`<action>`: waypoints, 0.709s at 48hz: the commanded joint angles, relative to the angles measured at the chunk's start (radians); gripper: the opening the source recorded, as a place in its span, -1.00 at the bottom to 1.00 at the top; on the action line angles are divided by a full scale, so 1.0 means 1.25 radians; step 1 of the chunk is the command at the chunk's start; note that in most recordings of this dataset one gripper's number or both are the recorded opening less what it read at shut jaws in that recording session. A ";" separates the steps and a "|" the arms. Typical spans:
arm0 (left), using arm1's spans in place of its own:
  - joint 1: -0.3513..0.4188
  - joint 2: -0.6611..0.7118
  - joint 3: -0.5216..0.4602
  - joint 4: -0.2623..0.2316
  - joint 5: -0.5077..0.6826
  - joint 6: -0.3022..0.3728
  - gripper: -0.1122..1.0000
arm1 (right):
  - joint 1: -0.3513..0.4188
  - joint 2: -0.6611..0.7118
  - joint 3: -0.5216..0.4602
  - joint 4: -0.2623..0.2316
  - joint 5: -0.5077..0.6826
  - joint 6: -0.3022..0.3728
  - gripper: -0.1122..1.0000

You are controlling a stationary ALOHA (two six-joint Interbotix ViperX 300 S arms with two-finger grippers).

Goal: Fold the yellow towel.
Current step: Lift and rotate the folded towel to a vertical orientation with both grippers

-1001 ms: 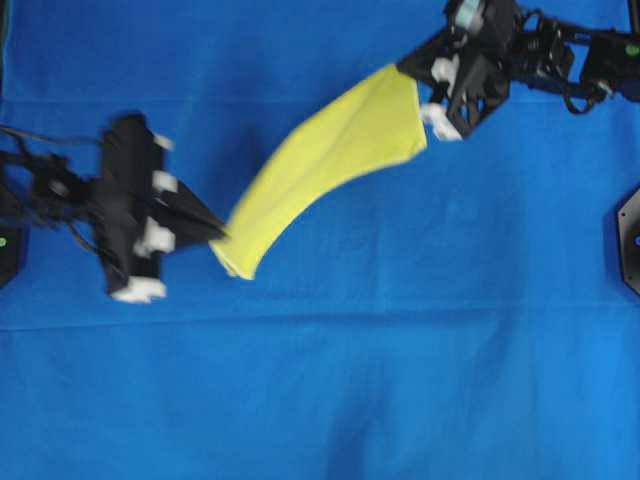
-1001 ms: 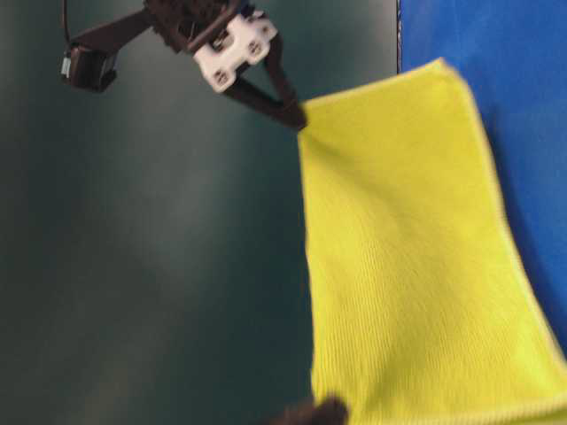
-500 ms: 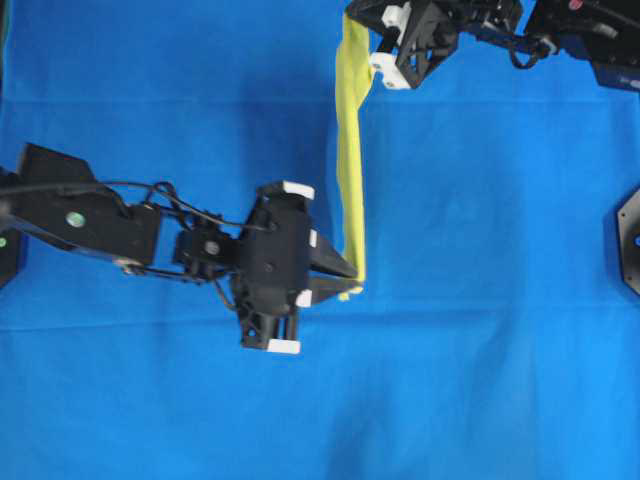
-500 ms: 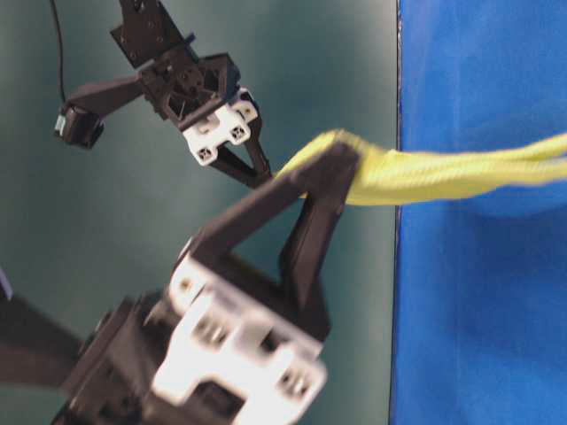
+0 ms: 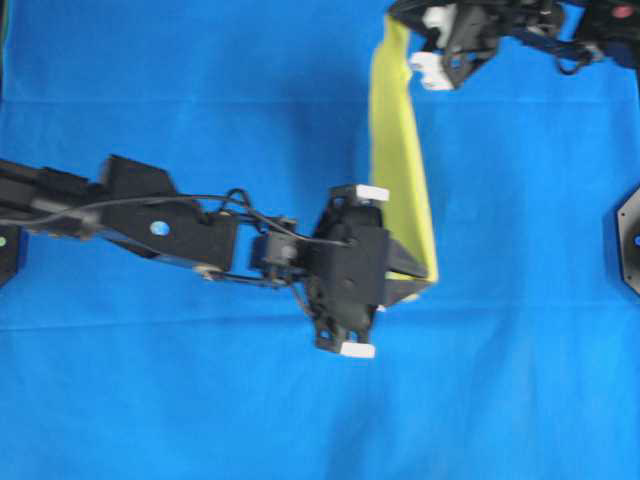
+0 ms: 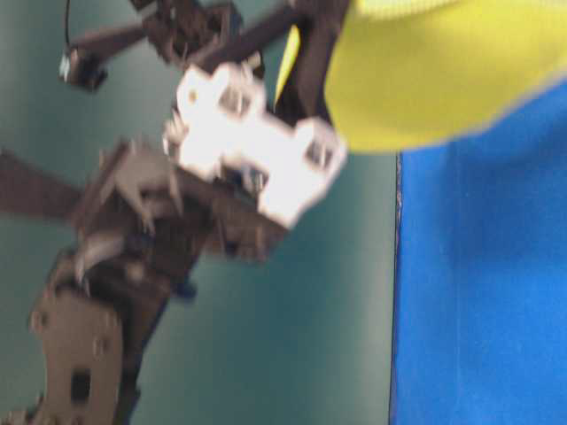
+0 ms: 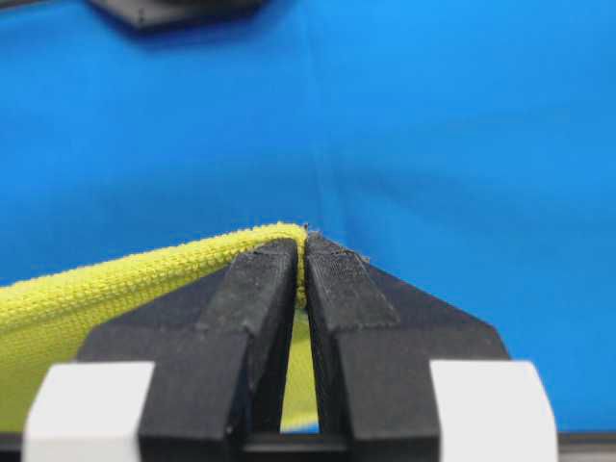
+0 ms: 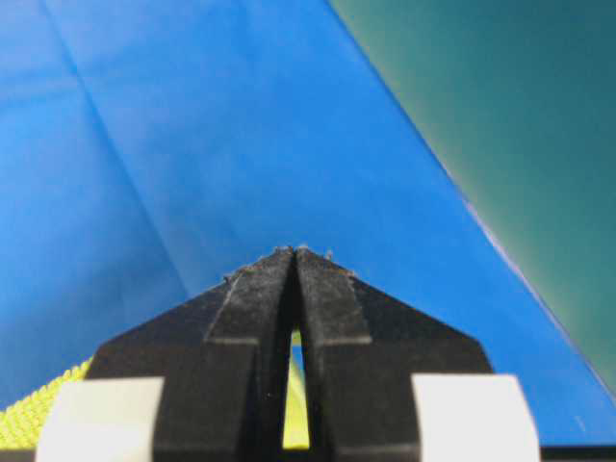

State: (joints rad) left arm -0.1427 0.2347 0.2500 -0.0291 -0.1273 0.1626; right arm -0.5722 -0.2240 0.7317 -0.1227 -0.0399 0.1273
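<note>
The bright yellow-green microfibre towel (image 5: 398,170) hangs stretched above the large blue cloth (image 5: 150,400), the left tool (image 5: 425,283) and right tool (image 5: 398,22) each clamped on a corner.

I see a bright yellow-green towel (image 5: 400,170) over plain blue cloth (image 5: 200,400); my grippers look black with white blocks.

This looked like a robotics lab bench; a large blue cloth (image 5: 200,400) with pressed creases covered the work surface beneath two black jointed robot arms (image 5: 160,225); a plain dark green backdrop (image 8: 500,106) stood beyond the cloth's far edge; black mounting plates (image 5: 628,240) sat alongside.
</note>
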 commanded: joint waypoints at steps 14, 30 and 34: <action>-0.009 0.093 -0.148 0.001 -0.001 0.037 -0.75 | -0.040 -0.133 0.096 0.000 -0.004 0.001 -0.79; -0.009 0.031 0.028 0.000 -0.015 -0.021 -0.75 | -0.015 0.072 -0.002 0.001 -0.052 0.002 -0.79; -0.011 0.002 0.104 -0.001 -0.042 -0.044 -0.75 | 0.004 0.141 -0.052 0.001 -0.070 0.002 -0.79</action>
State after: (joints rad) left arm -0.1411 0.3083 0.3175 -0.0291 -0.1411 0.1289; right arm -0.5737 -0.1058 0.7424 -0.1243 -0.0951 0.1289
